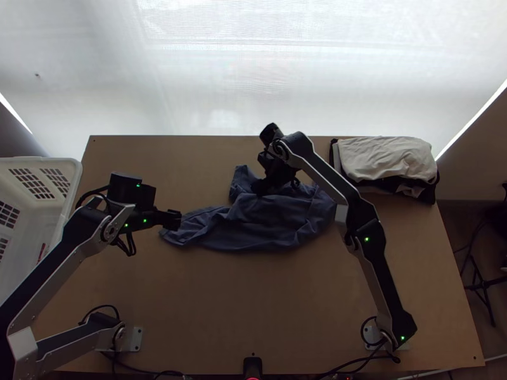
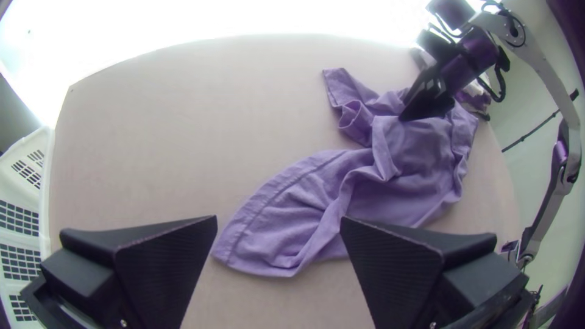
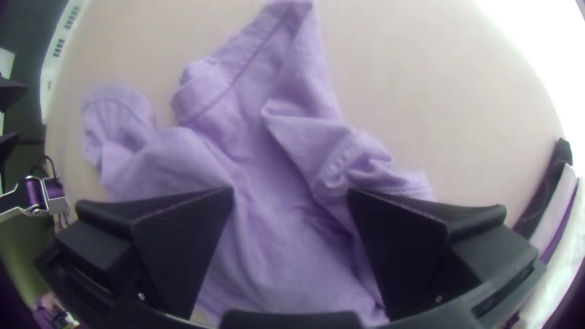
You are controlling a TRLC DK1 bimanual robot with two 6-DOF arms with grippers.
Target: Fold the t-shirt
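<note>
The t-shirt, dark blue from above, lies bunched and wrinkled across the middle of the table, one flap pointing to the far side. My left gripper is at the shirt's left end; in the left wrist view, my left gripper stands open, with the purple-looking shirt beyond its fingers. Over the shirt's far part is my right gripper. The right wrist view has my right gripper open above the crumpled cloth, its fingers wide apart and cloth visible between them.
A pile of folded cloths, white on top of dark, lies at the table's far right corner. A white plastic basket stands off the table's left edge. Bare wood stretches between the shirt and the near edge.
</note>
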